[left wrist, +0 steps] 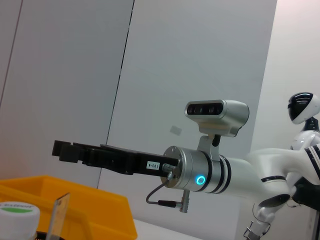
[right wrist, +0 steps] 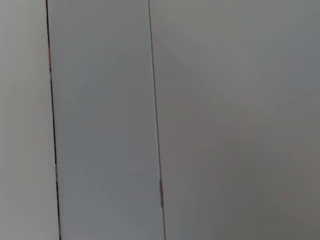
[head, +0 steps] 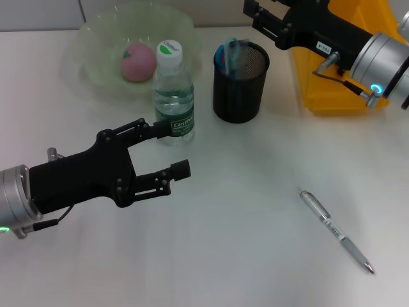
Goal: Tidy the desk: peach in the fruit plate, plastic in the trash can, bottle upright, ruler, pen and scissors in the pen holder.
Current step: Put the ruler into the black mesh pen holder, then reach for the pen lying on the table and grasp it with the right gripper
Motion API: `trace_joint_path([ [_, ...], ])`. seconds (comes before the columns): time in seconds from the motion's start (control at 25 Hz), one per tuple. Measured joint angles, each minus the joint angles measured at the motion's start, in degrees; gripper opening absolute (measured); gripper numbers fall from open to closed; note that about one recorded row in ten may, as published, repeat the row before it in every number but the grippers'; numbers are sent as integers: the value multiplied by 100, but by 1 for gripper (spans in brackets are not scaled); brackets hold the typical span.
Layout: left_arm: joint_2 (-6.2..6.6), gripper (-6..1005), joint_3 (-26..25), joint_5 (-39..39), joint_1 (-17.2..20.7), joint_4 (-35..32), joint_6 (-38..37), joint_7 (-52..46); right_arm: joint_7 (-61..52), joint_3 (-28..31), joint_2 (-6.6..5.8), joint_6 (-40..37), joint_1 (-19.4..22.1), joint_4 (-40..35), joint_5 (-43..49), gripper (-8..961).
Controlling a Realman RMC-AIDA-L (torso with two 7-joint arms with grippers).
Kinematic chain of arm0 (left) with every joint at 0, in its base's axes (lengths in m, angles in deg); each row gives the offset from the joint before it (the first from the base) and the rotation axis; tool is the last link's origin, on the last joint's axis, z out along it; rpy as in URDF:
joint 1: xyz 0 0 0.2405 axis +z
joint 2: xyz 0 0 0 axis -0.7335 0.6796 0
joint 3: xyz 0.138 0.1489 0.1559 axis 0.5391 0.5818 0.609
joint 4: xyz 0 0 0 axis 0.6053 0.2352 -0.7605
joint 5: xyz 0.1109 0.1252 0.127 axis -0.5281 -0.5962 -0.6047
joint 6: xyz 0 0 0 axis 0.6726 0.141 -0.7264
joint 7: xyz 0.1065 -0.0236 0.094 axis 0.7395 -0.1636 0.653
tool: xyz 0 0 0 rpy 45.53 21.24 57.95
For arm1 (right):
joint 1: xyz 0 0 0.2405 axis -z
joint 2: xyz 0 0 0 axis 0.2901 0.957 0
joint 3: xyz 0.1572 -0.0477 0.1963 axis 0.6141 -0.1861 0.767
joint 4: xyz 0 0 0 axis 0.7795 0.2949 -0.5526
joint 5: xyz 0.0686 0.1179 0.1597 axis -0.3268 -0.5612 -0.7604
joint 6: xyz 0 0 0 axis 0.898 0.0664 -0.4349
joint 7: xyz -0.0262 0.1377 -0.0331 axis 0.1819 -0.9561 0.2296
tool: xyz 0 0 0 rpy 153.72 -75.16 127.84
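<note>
Head view, desk seen from above. Left gripper raised well above desk at robot's left, fingers spread wide, nothing held; upper fingertip just beside label of bottle, contact not clear; lower fingertip apart from it, nearer the robot. Bottle upright, white cap on, green label, standing betw. fruit plate and pen holder. Peach lying inside the clear fruit plate, far left of desk. Pen holder: black mesh cup, upright, just right of bottle, w/ blue-handled item and clear ruler-like strip standing in it; exact identity of contents hard to tell. Pen flat on desk, silver, lying diagonally, well apart from pen holder, toward robot's right and nearer the robot. Trash can, yellow, at far right, partly covered by right arm. Right gripper raised near far edge, above and just beyond pen holder; finger spacing: cannot tell. Left wrist view: right arm seen side-on w/ its wrist camera, black gripper body extended above yellow trash can rim; bottle cap and top of clear strip at lower corner. Right wrist view: plain wall panels only.
</note>
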Motion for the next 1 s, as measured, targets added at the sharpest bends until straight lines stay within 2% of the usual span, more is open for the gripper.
trace_joint_path([
  [0.12,0,812,0,0,0,0,0,0,-12,1,0,-23,36,-25,-14,511],
  [0.28,0,812,0,0,15,0,0,0,-261,2,8,-362,353,-409,-10,511],
  [0.32,0,812,0,0,21,0,1,0,-357,-9,10,-476,483,-601,-6,511],
  [0.4,0,812,0,0,50,0,4,0,-1336,-98,-30,-599,930,-1468,411,511],
  [0.44,0,812,0,0,60,0,5,0,-1755,-52,-40,-606,1038,-1774,763,512],
  [0.48,0,812,0,0,60,0,5,0,-1755,-52,-40,-606,1038,-1774,763,512],
  [0.52,0,812,0,0,61,0,5,0,-2470,139,-44,-671,1188,-2381,1684,512],
  [0.56,0,812,0,0,61,0,5,0,-2470,139,-44,-671,1188,-2381,1684,512],
  [0.68,-1,812,0,0,50,0,4,0,-3945,520,-44,-1072,1268,-3458,3587,512],
  [0.72,-1,812,0,0,50,0,4,0,-3945,520,-44,-1072,1268,-3458,3587,512],
  [0.76,1,812,0,0,47,1,0,1,-4825,674,-44,-1499,1221,-4009,4512,512],
  [0.8,3,812,0,0,47,0,-7,0,-4825,674,-44,-1499,1221,-4009,4512,512],
  [0.92,5,812,11,-11,42,0,-14,0,-6024,927,-46,-2398,1031,-4634,5595,512],
  [0.96,5,812,28,-26,33,0,-15,0,-6684,1098,-47,-3031,838,-4970,6112,512],
  [1.0,6,812,34,-29,30,1,-15,0,-6684,1098,-47,-3031,838,-4970,6112,512],
])
